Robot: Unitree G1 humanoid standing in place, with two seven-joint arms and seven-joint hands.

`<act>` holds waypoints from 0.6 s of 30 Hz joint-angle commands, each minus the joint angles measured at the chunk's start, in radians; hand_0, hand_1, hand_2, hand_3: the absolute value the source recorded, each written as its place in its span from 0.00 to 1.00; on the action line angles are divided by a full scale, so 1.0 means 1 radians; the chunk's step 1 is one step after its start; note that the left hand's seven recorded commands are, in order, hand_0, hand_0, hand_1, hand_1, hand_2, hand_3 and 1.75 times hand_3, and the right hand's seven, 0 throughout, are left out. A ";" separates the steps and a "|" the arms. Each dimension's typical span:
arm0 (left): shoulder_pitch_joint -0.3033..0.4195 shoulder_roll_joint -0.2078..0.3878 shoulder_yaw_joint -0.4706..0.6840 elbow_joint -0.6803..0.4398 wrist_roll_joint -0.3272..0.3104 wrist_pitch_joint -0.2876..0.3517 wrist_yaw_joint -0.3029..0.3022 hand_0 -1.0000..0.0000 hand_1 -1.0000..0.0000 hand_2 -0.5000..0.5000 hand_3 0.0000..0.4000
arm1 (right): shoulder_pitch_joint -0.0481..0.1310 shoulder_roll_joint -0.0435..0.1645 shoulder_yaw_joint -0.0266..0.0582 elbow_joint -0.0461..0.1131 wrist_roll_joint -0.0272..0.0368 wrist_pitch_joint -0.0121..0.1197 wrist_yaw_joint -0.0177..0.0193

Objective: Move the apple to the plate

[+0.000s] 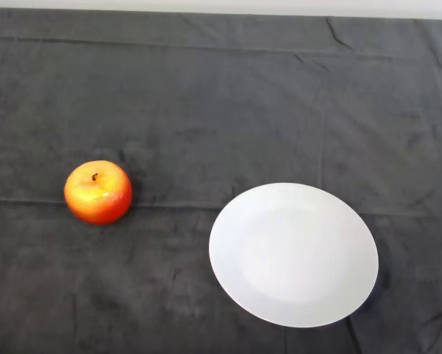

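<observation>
A red and orange apple with a dark stem stands upright on the dark cloth at the left of the head view. A white round plate lies on the cloth at the lower right, well apart from the apple, with nothing on it.
The dark cloth covers the whole table and has folds and creases. The table's far edge runs along the top of the view.
</observation>
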 commanded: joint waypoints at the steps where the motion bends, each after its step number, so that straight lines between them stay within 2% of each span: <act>1: -0.022 -0.017 0.013 -0.043 0.040 0.007 -0.010 1.00 1.00 0.50 0.00 | 0.009 -0.006 -0.0064 0.020 0.0036 -0.010 -0.0017; 8: -0.032 -0.014 0.010 -0.043 0.052 0.009 -0.005 1.00 1.00 0.50 0.00 | 0.009 -0.006 -0.0063 0.020 0.0037 -0.010 -0.0018; 13: -0.065 -0.021 -0.013 -0.049 0.076 0.006 0.002 1.00 1.00 0.50 0.00 | 0.009 -0.006 -0.0062 0.020 0.0038 -0.010 -0.0018; 18: -0.103 -0.044 -0.045 -0.062 0.097 0.008 -0.024 1.00 1.00 0.50 0.00 | 0.009 -0.006 -0.0062 0.019 0.0039 -0.010 -0.0018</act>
